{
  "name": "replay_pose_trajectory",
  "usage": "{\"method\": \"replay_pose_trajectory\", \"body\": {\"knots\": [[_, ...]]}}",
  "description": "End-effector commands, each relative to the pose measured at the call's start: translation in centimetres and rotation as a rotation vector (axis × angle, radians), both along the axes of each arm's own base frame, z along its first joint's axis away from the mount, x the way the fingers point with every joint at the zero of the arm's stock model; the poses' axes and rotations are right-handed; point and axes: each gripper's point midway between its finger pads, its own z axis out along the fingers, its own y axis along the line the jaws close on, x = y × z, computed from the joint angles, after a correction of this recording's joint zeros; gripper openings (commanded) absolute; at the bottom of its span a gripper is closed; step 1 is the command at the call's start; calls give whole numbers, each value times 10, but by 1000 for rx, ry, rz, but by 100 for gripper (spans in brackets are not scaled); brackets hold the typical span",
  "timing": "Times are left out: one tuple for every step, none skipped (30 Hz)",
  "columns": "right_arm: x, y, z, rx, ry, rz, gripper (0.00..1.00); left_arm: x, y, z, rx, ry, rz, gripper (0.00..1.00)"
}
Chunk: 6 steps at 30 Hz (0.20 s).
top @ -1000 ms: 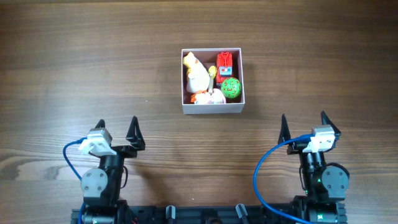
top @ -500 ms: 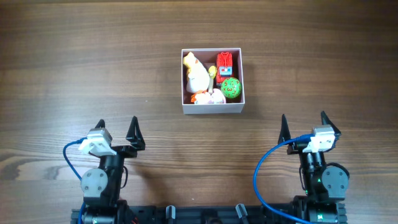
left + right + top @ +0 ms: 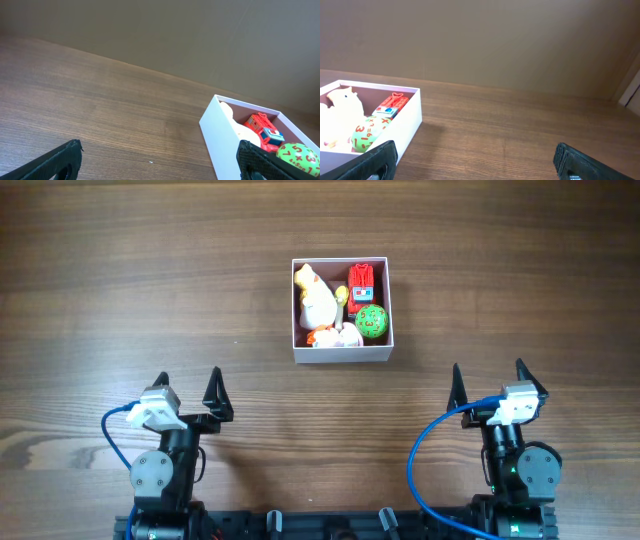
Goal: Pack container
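The container (image 3: 343,354) is a square white box with a dusty-pink inside, standing at the table's middle, a little right. It holds a white-and-yellow duck (image 3: 316,298), a red toy car (image 3: 361,283), a green numbered ball (image 3: 371,322) and a small white-and-orange toy (image 3: 330,336). It shows in the left wrist view (image 3: 220,140) and in the right wrist view (image 3: 395,135). My left gripper (image 3: 188,387) is open and empty near the front edge, left of the container. My right gripper (image 3: 487,377) is open and empty at the front right.
Brown wood table (image 3: 150,280) all around the container. Blue cables loop beside each arm base at the front edge. A plain wall stands behind the table in both wrist views.
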Motion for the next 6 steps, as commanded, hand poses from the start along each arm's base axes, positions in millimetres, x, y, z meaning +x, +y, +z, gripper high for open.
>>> {"method": "replay_pose_trajectory", "body": {"knots": [[-1,-1,3,-11,-14,-11,100,0,2,0,-5,-5,8,100],[-1,-1,3,-10,-14,-11,100,0,2,0,-5,-5,9,100],[-1,-1,3,-11,-14,-11,100,0,2,0,-5,-5,9,100],[-1,-1,3,-11,-14,-11,100,0,2,0,-5,-5,8,100],[-1,-1,3,-11,-14,-11,100,0,2,0,-5,-5,9,100],[-1,-1,3,-11,-14,-11,100,0,2,0,-5,-5,9,100]]}}
